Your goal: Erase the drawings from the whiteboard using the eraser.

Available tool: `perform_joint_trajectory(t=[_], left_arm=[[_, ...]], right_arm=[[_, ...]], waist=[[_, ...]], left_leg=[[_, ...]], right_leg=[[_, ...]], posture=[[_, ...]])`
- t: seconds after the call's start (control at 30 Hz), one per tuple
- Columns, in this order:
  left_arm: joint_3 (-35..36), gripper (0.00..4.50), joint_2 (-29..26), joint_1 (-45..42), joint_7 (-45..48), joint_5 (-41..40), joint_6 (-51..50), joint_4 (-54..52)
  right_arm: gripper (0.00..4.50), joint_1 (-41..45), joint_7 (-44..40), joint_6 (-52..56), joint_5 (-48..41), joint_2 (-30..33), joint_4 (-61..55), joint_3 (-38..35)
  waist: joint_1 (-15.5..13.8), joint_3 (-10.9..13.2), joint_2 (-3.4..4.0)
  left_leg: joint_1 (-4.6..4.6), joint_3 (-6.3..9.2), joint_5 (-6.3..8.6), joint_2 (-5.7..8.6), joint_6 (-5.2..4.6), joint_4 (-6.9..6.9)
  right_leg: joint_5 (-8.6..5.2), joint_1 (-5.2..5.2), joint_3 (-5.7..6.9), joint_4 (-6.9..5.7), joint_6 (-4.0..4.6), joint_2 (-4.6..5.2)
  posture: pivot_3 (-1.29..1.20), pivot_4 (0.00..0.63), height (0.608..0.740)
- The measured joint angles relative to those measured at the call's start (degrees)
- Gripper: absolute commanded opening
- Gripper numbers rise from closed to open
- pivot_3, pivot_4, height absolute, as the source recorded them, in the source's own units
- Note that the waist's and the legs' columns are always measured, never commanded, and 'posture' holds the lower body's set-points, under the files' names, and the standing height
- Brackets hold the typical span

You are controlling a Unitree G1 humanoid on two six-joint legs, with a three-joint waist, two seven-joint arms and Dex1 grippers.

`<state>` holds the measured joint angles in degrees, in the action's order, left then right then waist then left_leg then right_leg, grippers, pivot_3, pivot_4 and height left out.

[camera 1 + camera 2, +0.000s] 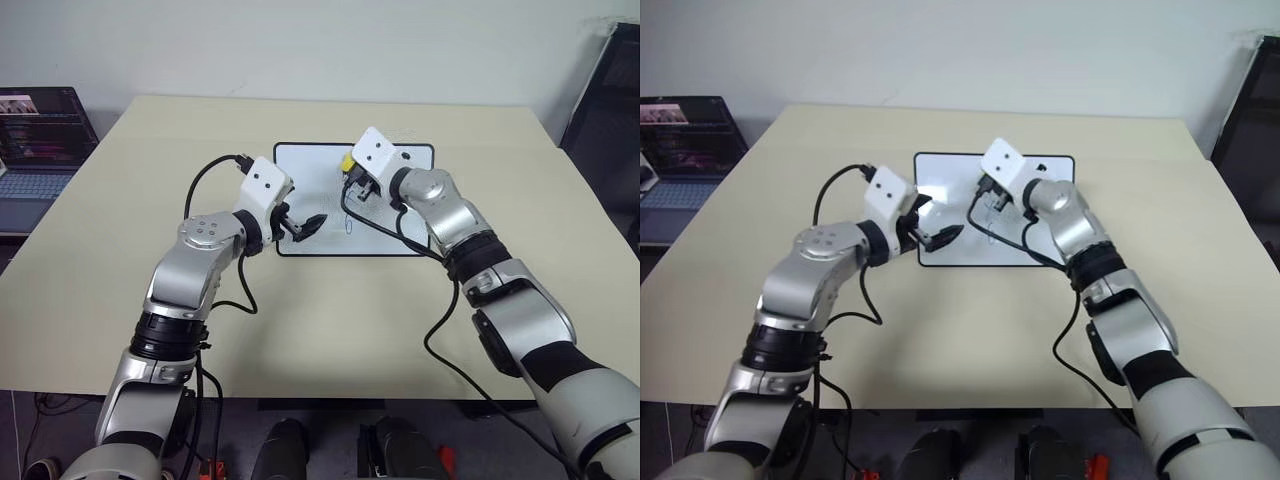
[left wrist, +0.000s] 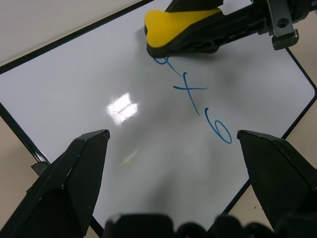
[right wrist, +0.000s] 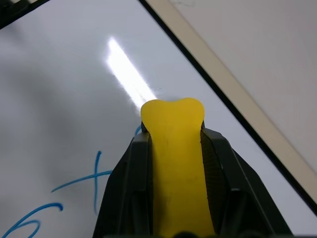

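Both grippers hang over the whiteboard point(image 1: 300, 200) on the worktop point(image 1: 150, 200). Right gripper point(image 3: 171, 148): fingers clamped on the yellow eraser point(image 3: 173, 148), its tip at the topmost of the blue drawings point(image 2: 198, 96). Left gripper point(image 2: 173, 144): fingers spread apart, holding nothing, above the board's near part.

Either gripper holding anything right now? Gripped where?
The right gripper is shut on the eraser, fingers clamping its two long sides, yellow end sticking out over the whiteboard. The left gripper is open, holding nothing.
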<state>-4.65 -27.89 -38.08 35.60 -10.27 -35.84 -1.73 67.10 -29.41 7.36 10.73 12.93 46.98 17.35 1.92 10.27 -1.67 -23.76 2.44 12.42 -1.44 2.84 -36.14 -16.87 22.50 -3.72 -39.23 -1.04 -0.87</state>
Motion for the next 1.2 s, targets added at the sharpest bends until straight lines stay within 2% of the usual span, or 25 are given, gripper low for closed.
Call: perform_joint_trajectory(t=[0.13,0.47,0.73,1.0,1.2], left_arm=[[0.0,4.50,0.0,0.0,0.2,0.0,0.0,0.0],[0.0,4.50,-0.1,0.0,0.4,0.0,-0.2,-0.2],[0.0,4.50,-0.3,-0.1,0.2,0.0,-2.2,-1.4],[-0.1,4.50,-0.1,-0.7,0.2,-0.1,-2.9,-2.3],[-0.1,4.50,0.1,-0.7,0.1,-0.1,-3.3,-2.3]], right_arm=[[0.99,-1.2,-1.9,0.1,1.5,0.0,-1.6,0.9],[0.99,0.9,4.7,-1.3,3.0,-0.8,3.0,0.0],[0.99,-0.2,-2.8,0.4,4.0,-0.2,0.7,0.9],[0.99,1.1,5.9,-1.7,4.9,-0.8,3.3,-0.5],[0.99,1.5,4.2,-1.7,5.6,-0.6,3.8,-0.3]], waist=[[0.0,0.0,0.00],[0.1,0.0,0.01],[0.4,0.0,0.01],[0.6,0.0,0.02],[0.8,0.0,0.02]], left_leg=[[0.06,0.00,0.00,0.00,0.00,-0.07],[0.07,0.00,-0.01,0.02,0.01,-0.56],[0.07,0.04,-0.01,0.01,0.00,-0.64],[0.06,0.20,-0.01,0.01,0.00,-0.69],[0.06,0.23,0.00,0.02,0.00,-0.66]], right_leg=[[0.00,0.01,-0.02,-0.20,0.00,0.00],[-0.01,0.03,-0.03,-0.70,0.00,-0.03],[-0.01,0.00,-0.01,-0.75,0.00,-0.06],[-0.01,0.00,-0.03,-0.77,0.00,-0.06],[-0.01,0.00,-0.02,-0.75,0.00,-0.06]], posture=[[0.00,0.150,0.740],[0.00,0.150,0.740],[0.00,0.150,0.740],[0.00,0.150,0.740],[0.00,0.150,0.740]])
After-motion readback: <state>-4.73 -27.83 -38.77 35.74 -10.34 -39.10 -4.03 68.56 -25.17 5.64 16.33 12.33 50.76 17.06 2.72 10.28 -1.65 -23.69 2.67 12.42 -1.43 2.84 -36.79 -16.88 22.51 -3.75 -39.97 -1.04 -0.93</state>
